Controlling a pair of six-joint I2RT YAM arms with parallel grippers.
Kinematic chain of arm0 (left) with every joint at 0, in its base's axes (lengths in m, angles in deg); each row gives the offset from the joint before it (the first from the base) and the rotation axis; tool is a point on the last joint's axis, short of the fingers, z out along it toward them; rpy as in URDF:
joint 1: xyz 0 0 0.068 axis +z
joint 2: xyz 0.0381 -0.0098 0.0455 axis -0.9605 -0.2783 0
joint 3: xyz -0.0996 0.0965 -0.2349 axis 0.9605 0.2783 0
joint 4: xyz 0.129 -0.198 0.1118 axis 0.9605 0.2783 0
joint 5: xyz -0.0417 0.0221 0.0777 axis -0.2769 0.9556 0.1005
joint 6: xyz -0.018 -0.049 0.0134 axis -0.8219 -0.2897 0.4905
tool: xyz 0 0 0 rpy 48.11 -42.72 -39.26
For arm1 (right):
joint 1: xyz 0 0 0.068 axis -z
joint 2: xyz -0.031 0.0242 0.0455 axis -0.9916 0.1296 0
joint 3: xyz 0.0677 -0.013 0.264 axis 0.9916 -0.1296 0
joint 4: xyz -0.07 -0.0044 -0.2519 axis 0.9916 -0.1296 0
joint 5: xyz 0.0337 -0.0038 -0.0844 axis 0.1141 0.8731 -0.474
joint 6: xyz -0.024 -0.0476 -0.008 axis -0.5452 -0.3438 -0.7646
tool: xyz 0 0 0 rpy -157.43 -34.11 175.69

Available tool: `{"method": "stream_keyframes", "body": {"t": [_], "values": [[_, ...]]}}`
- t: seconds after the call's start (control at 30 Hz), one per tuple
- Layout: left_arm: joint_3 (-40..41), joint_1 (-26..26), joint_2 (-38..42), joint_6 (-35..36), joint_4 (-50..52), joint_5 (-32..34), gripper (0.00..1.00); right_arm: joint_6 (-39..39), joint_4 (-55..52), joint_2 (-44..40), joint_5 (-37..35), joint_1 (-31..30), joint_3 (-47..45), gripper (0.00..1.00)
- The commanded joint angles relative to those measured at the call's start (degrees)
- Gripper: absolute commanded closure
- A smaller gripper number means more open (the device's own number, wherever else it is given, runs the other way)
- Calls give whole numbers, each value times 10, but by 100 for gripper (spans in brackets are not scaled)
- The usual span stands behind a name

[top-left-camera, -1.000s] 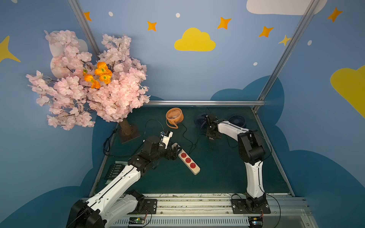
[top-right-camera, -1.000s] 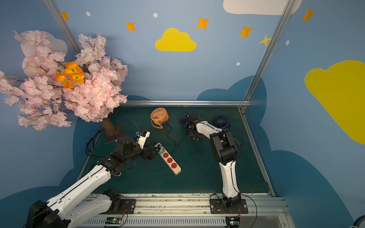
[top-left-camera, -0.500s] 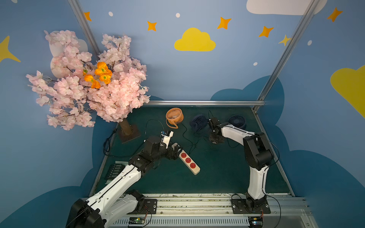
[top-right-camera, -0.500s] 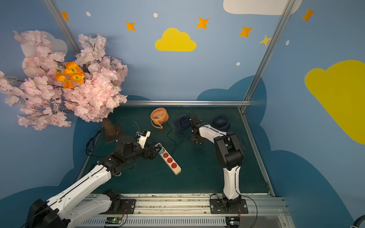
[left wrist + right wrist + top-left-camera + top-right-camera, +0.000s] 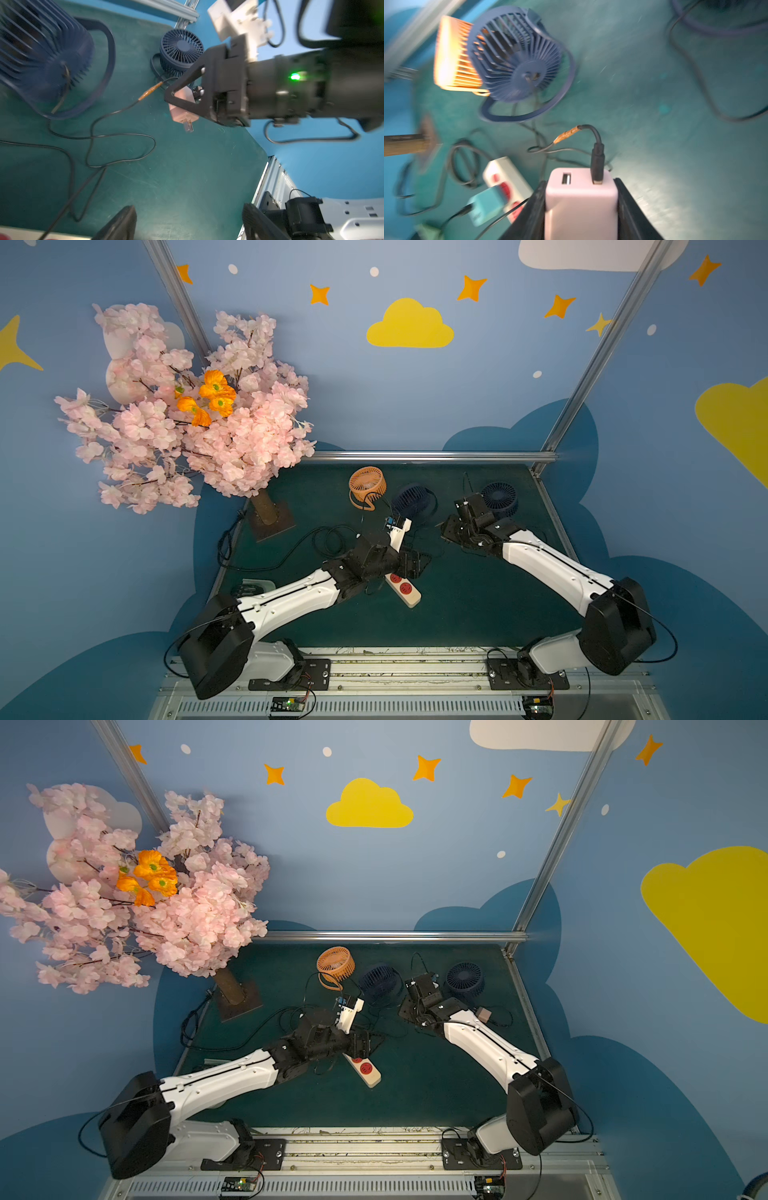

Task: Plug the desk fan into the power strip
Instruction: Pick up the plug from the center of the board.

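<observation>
Right claw (image 5: 581, 207) clenched on pale pink USB adapter (image 5: 580, 197), black fan cable (image 5: 597, 164) plugged in, prongs bare and lifted off green bench (image 5: 187, 176). Power strip (image 5: 402, 588) lying mid-bench, partly under left claw (image 5: 419, 564), spread wide and holding nothing. Adapter picked up; carrying over, aligning, pressing into a red socket all left. No readable writing or brand anywhere.

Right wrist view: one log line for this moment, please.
right gripper: shut on pink USB charger, cable plugged in | left gripper: above power strip, empty | charger: not yet in strip
</observation>
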Motion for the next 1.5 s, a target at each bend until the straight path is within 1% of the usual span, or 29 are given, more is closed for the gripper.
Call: {"method": "stream_keyframes", "body": {"t": [0.0,0.17,0.27,0.37,0.4,0.53,0.77,0.87,0.97,1.07,1.1,1.23,1.33,1.47], "values": [[-14,-3,-32,-73,-54,-5,19,71,65,-26,17,-21,-19,63],[-16,-2,-67,-113,-105,-4,24,83,78,-42,31,-43,-18,63],[-21,0,-83,-126,-118,0,29,87,79,-46,39,-52,-18,64],[-16,10,-92,-142,-137,4,39,88,79,-50,43,-60,-18,64],[-14,13,-95,-147,-144,1,40,88,78,-51,43,-62,-18,64],[-19,17,-99,-146,-150,-3,52,86,75,-50,41,-69,-20,64],[-21,21,-114,-158,-160,-10,64,83,76,-49,38,-77,-19,65],[-22,22,-120,-161,-164,-12,71,80,74,-49,35,-79,-18,65],[-25,21,-123,-163,-171,-17,75,75,74,-49,36,-79,-17,64],[-26,23,-123,-161,-175,-16,83,71,70,-44,40,-80,-17,64],[-26,24,-124,-159,-176,-16,87,70,71,-41,43,-79,-19,64],[-26,27,-122,-154,-176,-23,97,61,72,-35,52,-78,-26,59],[-22,30,-116,-146,-179,-30,98,47,79,-38,64,-72,-33,52],[-14,39,-101,-130,-178,-48,98,21,110,-56,103,-52,-48,34]]}}
